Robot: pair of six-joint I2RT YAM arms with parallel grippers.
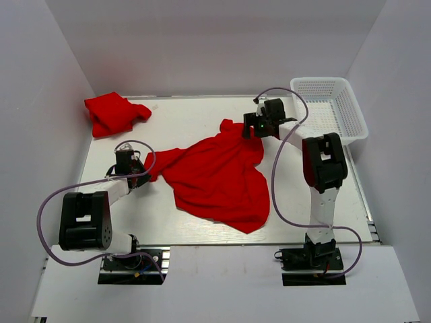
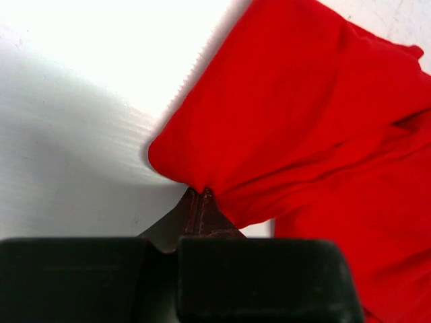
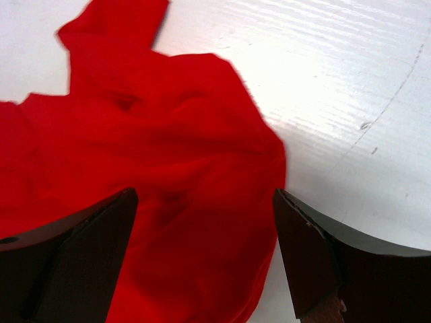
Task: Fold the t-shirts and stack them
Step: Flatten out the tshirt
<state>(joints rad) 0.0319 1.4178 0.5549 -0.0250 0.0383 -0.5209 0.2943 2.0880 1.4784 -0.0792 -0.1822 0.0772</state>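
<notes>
A red t-shirt (image 1: 219, 176) lies spread and rumpled in the middle of the table. My left gripper (image 1: 143, 173) is shut on its left corner; in the left wrist view the jaws (image 2: 199, 193) pinch the red cloth (image 2: 303, 134). My right gripper (image 1: 249, 128) is open over the shirt's far right part; in the right wrist view its fingers (image 3: 306, 256) stand wide apart above the cloth (image 3: 168, 188) near its edge. A second red t-shirt (image 1: 112, 112) lies bunched at the far left corner.
A white mesh basket (image 1: 332, 108) stands at the far right, just behind the right arm. White walls close in the table on three sides. Purple cables loop from both arms over the table.
</notes>
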